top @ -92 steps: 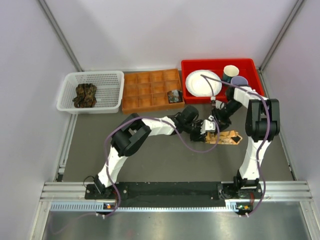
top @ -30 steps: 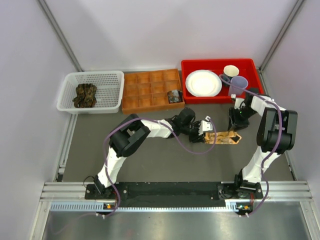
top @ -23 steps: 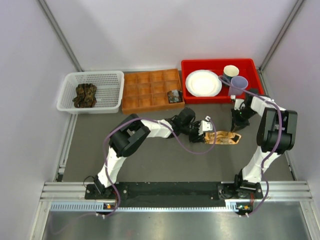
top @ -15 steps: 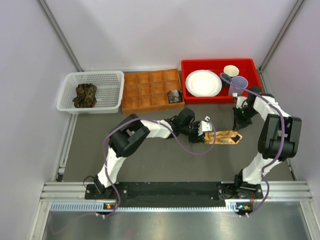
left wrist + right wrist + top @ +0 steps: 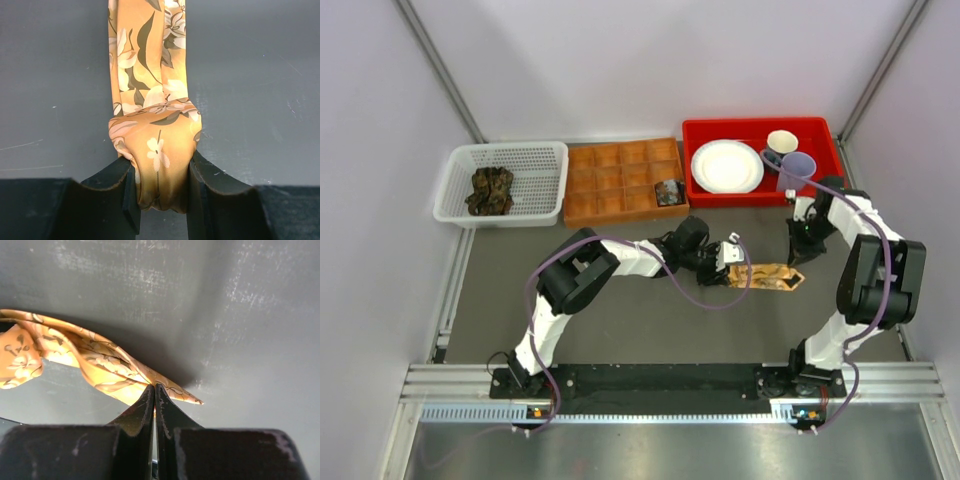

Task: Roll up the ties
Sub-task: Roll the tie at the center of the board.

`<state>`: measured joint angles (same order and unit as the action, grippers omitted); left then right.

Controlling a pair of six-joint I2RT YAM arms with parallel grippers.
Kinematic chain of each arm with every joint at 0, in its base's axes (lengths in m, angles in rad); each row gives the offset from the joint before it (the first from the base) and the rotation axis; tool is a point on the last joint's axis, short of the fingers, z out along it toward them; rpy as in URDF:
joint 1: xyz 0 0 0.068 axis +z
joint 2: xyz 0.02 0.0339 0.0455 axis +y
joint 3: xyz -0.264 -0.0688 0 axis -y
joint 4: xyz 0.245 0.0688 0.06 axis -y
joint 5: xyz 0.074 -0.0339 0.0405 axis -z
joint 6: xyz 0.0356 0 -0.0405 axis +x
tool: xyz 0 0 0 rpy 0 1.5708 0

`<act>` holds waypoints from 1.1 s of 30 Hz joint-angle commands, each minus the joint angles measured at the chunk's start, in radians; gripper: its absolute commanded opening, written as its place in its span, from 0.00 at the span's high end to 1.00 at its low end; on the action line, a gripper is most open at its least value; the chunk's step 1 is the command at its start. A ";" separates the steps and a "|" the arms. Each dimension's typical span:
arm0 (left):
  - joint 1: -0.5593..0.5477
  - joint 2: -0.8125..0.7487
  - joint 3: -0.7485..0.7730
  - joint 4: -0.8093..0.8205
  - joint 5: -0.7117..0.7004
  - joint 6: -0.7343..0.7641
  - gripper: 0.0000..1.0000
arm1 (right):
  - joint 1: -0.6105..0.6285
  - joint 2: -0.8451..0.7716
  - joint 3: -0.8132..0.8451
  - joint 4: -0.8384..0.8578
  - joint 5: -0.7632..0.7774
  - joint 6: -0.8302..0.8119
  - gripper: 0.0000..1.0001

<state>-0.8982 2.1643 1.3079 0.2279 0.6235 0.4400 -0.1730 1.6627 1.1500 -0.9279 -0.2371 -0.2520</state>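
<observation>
Overhead, the orange tie [image 5: 767, 274] is lying right of centre; the wrist views are showing the left gripper [image 5: 163, 165] squeezing its rolled end and the right gripper [image 5: 154, 389], fingers pressed together, touching the edge near its point.

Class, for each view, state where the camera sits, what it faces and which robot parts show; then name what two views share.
Top: above and behind the robot, looking down at the table; left arm and right arm show whole.
Left wrist: on the left arm, looking along the tie; left pincer grips its rolled end.
Right wrist: on the right arm, looking at the tie's pointed end; right pincer, shut, pinches near it.
Shared: both wrist views show the tie and table.
</observation>
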 commanded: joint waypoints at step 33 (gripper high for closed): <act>0.045 -0.054 -0.092 -0.367 -0.082 0.009 1.00 | 0.112 0.197 -0.052 0.146 0.232 -0.104 0.80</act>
<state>-0.8799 2.0888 1.2179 0.2131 0.6224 0.4080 -0.0750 1.7943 1.1206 -0.9096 -0.0834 -0.3149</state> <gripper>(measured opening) 0.364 0.186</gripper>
